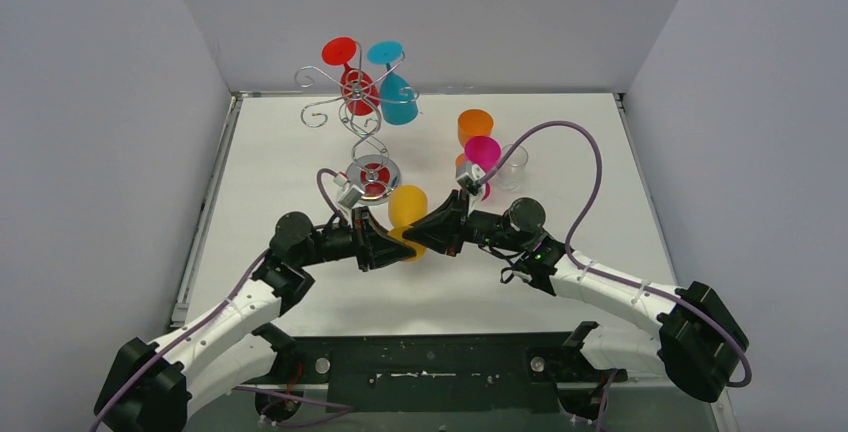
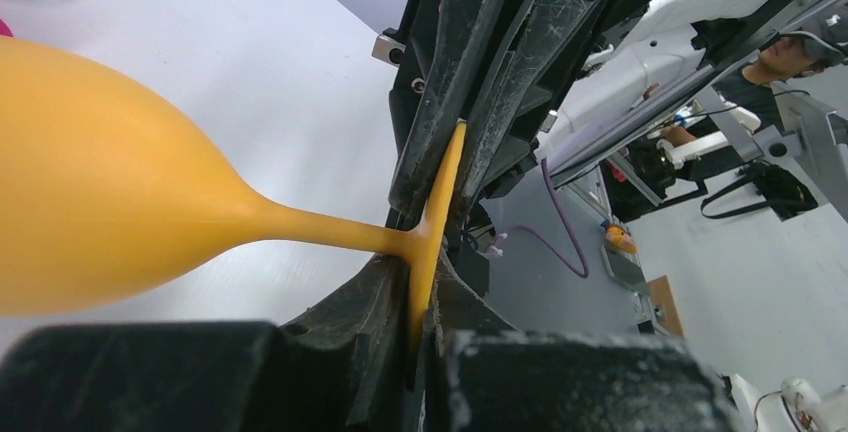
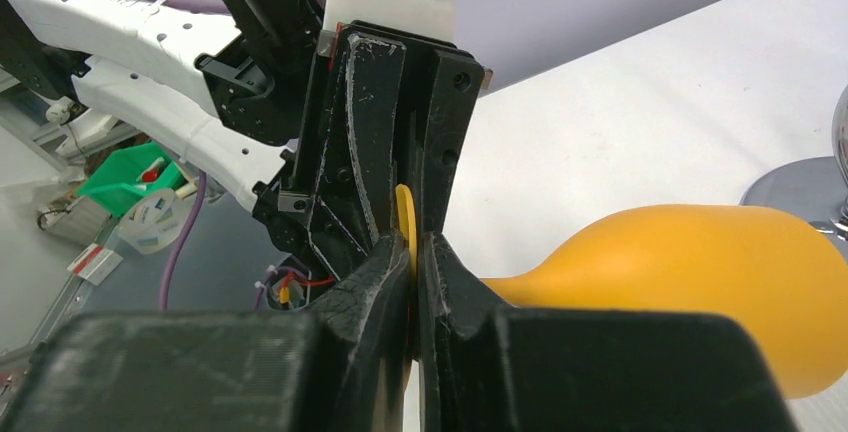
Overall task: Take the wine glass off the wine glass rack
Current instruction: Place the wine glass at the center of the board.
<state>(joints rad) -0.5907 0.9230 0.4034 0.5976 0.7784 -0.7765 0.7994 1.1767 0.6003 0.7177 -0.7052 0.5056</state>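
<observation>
Left claw (image 1: 392, 245): we see it pressed together on the disc foot of the yellow wine glass (image 1: 408, 208).
Right claw (image 1: 428, 232): pinching the same foot from the opposite side.
Glass position: stem sideways between our claws, off the wine glass rack (image 1: 372, 178), just beside its round base.
Rack arms: we see a red glass (image 1: 358, 87) and a teal glass (image 1: 398, 100) hanging there.

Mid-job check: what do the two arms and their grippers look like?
Left arm and right arm: white links, black joints and bases. Left gripper and right gripper: black, angular, two scuffed fingers each. A purple cable loops along each arm.
</observation>
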